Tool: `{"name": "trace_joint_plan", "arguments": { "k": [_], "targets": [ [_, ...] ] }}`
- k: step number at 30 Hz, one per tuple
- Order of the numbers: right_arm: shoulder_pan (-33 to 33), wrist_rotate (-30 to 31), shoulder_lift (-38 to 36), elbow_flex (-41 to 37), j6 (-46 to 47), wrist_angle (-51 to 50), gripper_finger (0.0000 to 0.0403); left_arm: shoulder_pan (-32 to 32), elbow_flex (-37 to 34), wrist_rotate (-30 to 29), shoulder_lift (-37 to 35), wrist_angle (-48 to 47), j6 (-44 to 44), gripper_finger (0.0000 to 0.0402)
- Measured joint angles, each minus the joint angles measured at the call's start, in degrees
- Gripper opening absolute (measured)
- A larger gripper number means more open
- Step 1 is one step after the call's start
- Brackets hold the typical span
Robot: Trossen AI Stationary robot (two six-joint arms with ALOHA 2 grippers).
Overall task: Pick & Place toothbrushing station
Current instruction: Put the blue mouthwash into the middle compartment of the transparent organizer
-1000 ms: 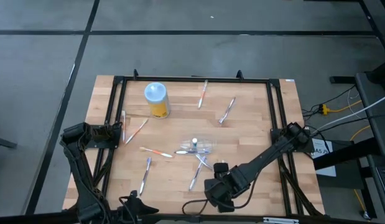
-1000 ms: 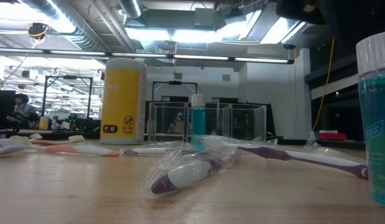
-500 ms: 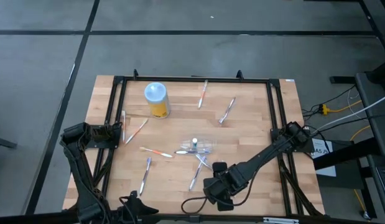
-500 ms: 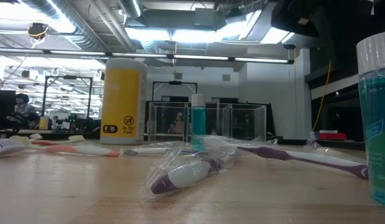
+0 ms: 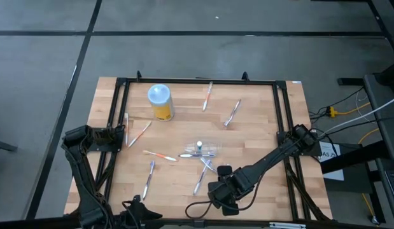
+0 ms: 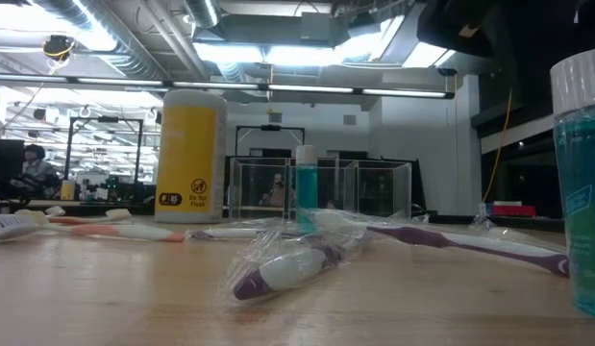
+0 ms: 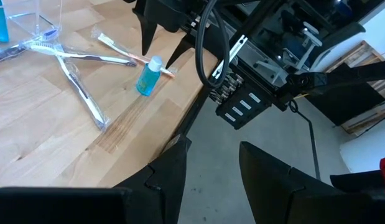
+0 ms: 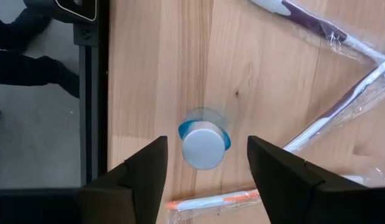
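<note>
My right pincer [image 8: 206,163] hangs spread above a small white-capped bottle of blue liquid [image 8: 204,144] — upright on the wooden table [image 8: 167,74], ungrasped. My left pincer [image 7: 211,177] waits — also released — past the table's edge.

left gripper [image 7: 208,171]: fingers apart, idle | right gripper [image 8: 204,165]: fingers apparently spread, pointing down

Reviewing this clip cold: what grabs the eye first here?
The right gripper hangs open straight over a small white-capped blue bottle standing near the table's front edge. Wrapped toothbrushes lie scattered across the wooden table, and a yellow bottle stands at the back left.
</note>
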Motion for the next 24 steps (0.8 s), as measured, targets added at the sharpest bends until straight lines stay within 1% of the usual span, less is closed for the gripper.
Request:
{"name": "trace_joint_plan", "arguments": {
  "k": [6,9,18,24],
  "targets": [
    [0.00,-0.29,0.00,0.01,-0.41,0.25,0.0165,0.00,0.00,0.00,0.00,-0.01,0.00,0.0143],
    [0.00,-0.50,0.00,0.02,-0.74,0.44,0.0151,0.00,0.00,0.00,0.00,-0.01,0.00,0.0143],
    [0.37,-1.81,0.00,-2.55,0.04,2.68,0.0159,0.00,0.00,0.00,0.00,-0.01,-0.02,0.0143],
    [0.55,-1.95,0.00,-2.91,0.15,3.89,0.0143,0.00,0.00,0.00,0.00,-0.01,-0.44,0.0143]
  ]
}}
